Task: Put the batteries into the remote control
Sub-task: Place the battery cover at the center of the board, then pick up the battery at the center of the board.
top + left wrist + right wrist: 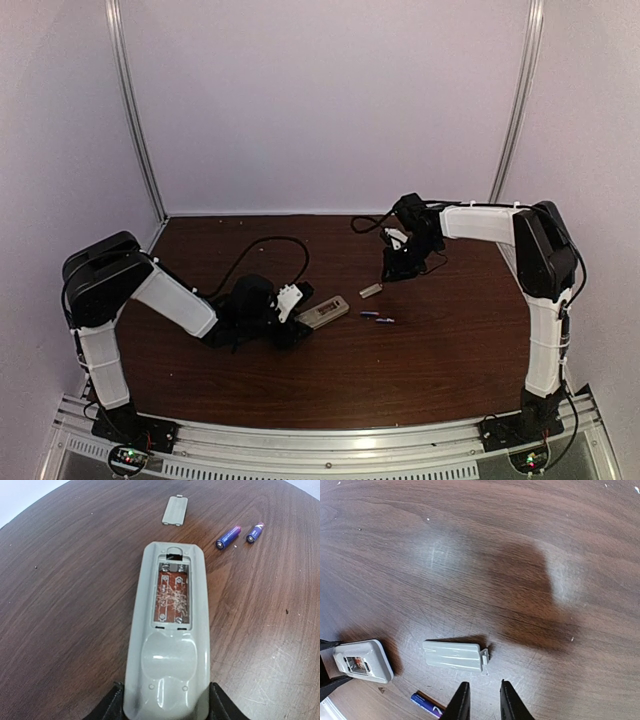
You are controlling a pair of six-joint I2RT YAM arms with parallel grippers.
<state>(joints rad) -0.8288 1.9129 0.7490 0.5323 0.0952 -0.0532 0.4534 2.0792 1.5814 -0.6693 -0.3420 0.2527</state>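
The remote control [170,630] lies back up on the table, its battery compartment [171,592] uncovered and holding no cells. My left gripper [166,702] is shut on the remote's near end, a black finger [112,707] on each side. In the top view the remote [323,312] sticks out to the right of that gripper [292,312]. Two purple batteries [228,537] [254,532] lie side by side on the wood beyond it. My right gripper [482,696] hovers just off the loose cover piece [454,655], slightly open with nothing between its fingers.
The beige cover [371,291] lies between the remote and the right gripper [393,270]. One battery [426,705] lies close to the right fingers. A black cable [262,248] loops over the wooden table [330,380] behind the left arm. White walls close off the back and sides.
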